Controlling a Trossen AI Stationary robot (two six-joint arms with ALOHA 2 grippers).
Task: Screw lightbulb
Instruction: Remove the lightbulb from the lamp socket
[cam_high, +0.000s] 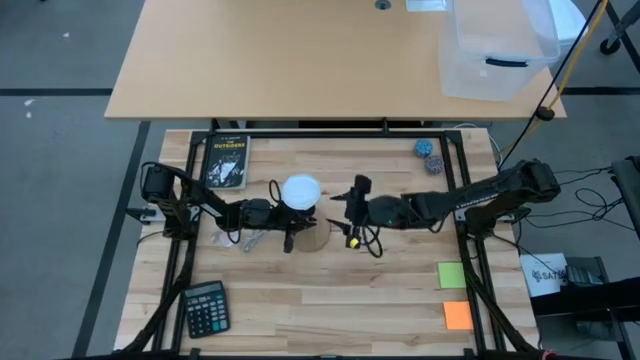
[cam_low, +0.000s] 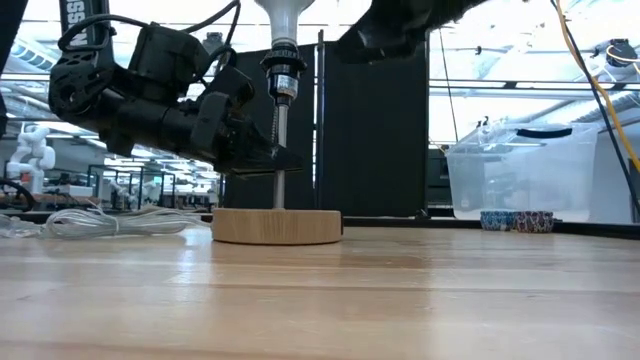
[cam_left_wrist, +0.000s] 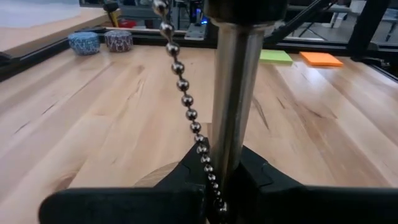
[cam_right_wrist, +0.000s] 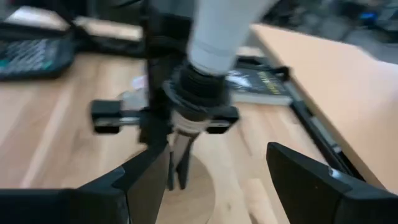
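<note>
At table centre, left gripper clamped shut on lamp pole; right gripper spread wide beside seated lightbulb, holding nothing.

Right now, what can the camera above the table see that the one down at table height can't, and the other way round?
Only the high view shows the calculator, the book and the sticky notes.

Only the low view shows the metal post rising from the round wooden base, gripped by the left gripper.

Both show the lightbulb on top of the lamp and the clear plastic bin.
</note>
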